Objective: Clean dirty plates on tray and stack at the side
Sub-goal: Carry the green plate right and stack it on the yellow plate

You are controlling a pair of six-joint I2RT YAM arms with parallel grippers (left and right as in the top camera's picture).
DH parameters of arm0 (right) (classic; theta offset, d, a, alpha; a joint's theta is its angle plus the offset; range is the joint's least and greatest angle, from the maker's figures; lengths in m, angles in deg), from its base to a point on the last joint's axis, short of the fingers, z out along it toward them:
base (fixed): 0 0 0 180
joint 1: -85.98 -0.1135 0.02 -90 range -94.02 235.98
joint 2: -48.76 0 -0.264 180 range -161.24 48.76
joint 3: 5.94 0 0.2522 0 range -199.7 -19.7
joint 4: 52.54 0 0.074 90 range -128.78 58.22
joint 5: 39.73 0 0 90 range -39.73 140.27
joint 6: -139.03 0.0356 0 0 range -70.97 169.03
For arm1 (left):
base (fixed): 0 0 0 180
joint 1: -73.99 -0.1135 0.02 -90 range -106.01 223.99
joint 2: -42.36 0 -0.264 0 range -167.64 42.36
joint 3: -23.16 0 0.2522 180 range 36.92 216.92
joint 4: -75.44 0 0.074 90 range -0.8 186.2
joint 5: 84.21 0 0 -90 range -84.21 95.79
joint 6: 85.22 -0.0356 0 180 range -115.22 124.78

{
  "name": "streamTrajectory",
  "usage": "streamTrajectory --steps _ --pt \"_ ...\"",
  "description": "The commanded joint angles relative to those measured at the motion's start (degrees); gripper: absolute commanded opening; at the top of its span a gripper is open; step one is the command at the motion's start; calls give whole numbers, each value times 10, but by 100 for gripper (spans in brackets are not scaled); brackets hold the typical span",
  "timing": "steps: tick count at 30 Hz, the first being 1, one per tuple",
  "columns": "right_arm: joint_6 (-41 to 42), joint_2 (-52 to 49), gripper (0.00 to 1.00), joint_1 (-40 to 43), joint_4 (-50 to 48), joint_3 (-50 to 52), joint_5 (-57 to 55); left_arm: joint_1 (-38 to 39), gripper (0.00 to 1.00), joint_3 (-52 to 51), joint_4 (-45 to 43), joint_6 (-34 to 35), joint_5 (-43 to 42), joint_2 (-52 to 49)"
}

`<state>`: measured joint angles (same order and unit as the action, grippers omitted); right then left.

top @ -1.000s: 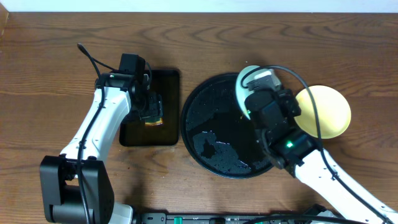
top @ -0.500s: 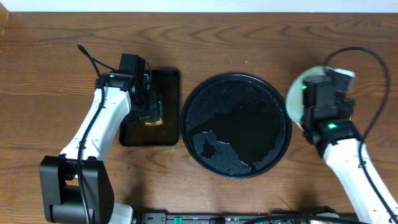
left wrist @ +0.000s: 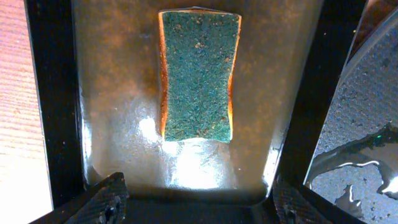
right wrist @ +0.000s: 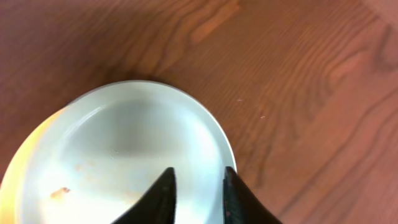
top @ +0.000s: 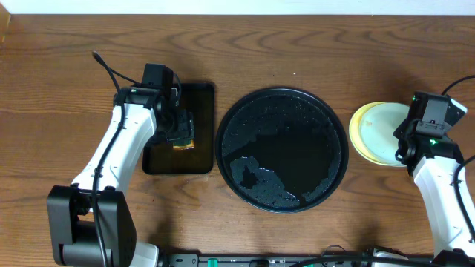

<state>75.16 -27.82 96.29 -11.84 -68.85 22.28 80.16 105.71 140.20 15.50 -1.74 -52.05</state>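
Observation:
A pale mint-blue plate (top: 384, 135) lies on a pale yellow plate (top: 355, 123) on the bare wood tabletop (top: 386, 59) to the right of the round black tray (top: 282, 148), which is wet and holds no plate. My right gripper (top: 407, 138) hovers over the stack's right rim. In the right wrist view the mint plate (right wrist: 137, 146) shows a few brown specks, a sliver of the yellow plate (right wrist: 11, 171) shows at left, and my gripper (right wrist: 198, 193) stands slightly open above the rim. My left gripper (top: 179, 130) is open over a sponge (left wrist: 199, 74). A third plate is not in view.
A smaller rectangular black tray (top: 200, 100) stands left of the round tray and holds the green-topped sponge (top: 182, 141). In the left wrist view my open gripper (left wrist: 202, 199) spans that tray's wet floor (left wrist: 118, 93). A cable (top: 107, 68) runs behind the left arm.
My right arm carried the mint plate from over the round tray rightward and set it on the yellow plate. The left arm has not moved.

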Motion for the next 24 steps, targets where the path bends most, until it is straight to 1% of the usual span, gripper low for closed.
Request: streamTrajectory --steps 1,2,3,4,5,7,9,12,13,14,15,18,20,24 --pt "6 -4 34 5 -5 -1 62 2 76 -5 2 5 1 0" --pt "-2 -4 34 5 -5 -1 90 2 76 -5 2 5 1 0" --pt "-18 -4 36 5 -2 -1 144 2 76 -5 2 5 1 0" --pt "-43 -4 39 5 3 -1 226 2 77 -5 2 5 1 0" --pt "-62 -4 41 4 3 -1 272 2 77 -5 2 5 1 0" --pt "-123 -4 44 0 3 -1 379 2 80 -5 1 -2 0 0" --pt "-173 -4 49 -8 3 -1 463 3 81 -5 1 -19 -6 0" --pt "-195 -4 55 -25 24 -1 496 9 82 -5 4 -25 -10 0" --pt "-196 -4 62 -32 37 -1 489 12 82 -5 8 -25 -10 0" --pt "-195 -4 86 -40 61 -1 472 17 85 -5 25 -25 -10 0" --pt "-191 -4 99 -44 76 -1 454 18 88 -5 37 -25 -10 0" --pt "-155 -4 99 -51 129 -1 397 19 89 -5 87 -19 -10 0" --pt "-155 -4 99 -59 164 -1 398 19 89 -5 129 -5 -10 0" --pt "-158 0 99 -77 205 -1 398 19 89 -5 166 -3 -10 6"
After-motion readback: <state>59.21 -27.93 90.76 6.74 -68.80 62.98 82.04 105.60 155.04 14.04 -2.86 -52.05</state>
